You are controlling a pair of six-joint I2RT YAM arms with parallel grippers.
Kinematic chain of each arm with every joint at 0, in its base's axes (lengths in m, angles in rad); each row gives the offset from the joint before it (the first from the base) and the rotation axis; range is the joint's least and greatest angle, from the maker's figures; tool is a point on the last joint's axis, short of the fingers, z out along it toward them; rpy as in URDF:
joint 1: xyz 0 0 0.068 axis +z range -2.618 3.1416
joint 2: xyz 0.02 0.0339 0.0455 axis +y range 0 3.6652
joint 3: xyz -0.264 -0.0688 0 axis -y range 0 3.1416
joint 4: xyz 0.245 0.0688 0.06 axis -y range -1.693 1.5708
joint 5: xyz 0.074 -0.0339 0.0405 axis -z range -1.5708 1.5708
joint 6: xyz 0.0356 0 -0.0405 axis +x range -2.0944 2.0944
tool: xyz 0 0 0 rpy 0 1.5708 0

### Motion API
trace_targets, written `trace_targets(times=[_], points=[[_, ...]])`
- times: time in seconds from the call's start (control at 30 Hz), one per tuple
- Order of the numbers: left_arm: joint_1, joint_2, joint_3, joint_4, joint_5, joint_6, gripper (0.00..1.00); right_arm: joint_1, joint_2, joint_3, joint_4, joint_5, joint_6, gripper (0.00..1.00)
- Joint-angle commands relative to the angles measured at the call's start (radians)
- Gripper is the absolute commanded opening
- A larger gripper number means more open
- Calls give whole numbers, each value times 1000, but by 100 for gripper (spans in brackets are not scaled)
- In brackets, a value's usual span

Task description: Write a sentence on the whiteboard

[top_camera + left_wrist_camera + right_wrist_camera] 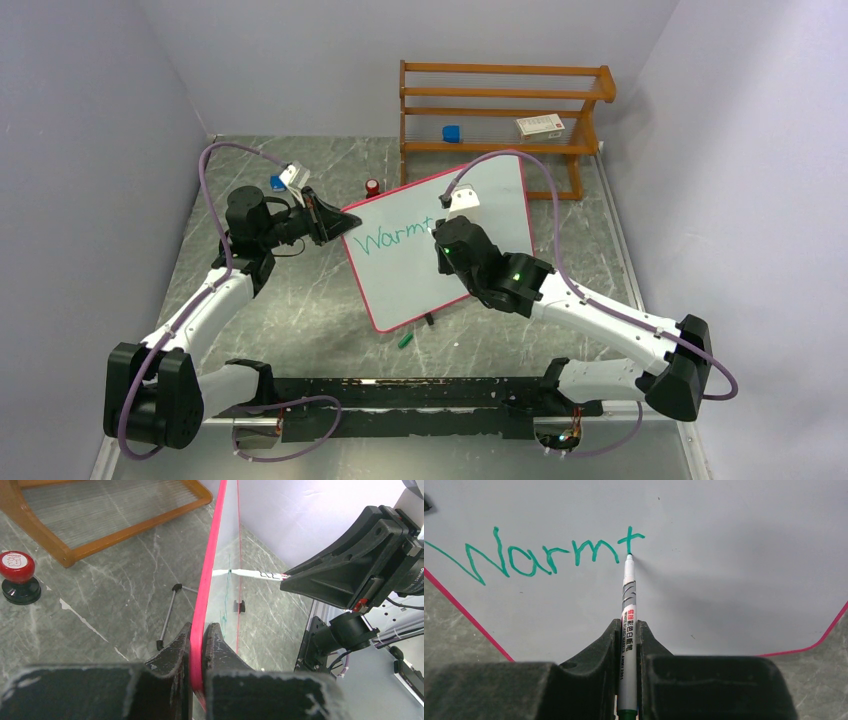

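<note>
The whiteboard (410, 275), white with a thin pink-red frame, stands tilted in the middle of the table and carries green writing "Warmt". My left gripper (335, 222) is shut on the board's left frame edge (200, 630), one finger on each side. My right gripper (445, 240) is shut on a white marker (627, 630) with a green tip. The tip touches the board at the foot of the letter "t" (629, 539). The marker also shows in the left wrist view (250, 573), touching the board face.
A wooden rack (500, 115) stands at the back with a blue object (452, 133) and a white box (540, 126) on it. A red-topped stamp (372, 187) sits behind the board. A green marker cap (405, 340) lies near the board's front corner.
</note>
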Motion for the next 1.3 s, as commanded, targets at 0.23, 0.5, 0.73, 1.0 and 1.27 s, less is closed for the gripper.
trace_targets(times=[0.23, 0.5, 0.73, 1.0, 1.27], points=[[-18, 42, -33, -151, -89, 213, 5, -10, 1, -20, -28, 25, -1, 0], [-18, 40, -32, -152, -90, 215, 5, -11, -3, -15, -29, 43, -4, 0], [-18, 39, -33, -152, -91, 214, 5, -11, -15, -15, -17, 56, -6, 0], [-18, 38, -31, -154, -91, 216, 5, -11, -38, -11, 34, 60, -23, 0], [-18, 37, -31, -156, -93, 218, 5, -12, -50, 28, 55, 68, -51, 0]])
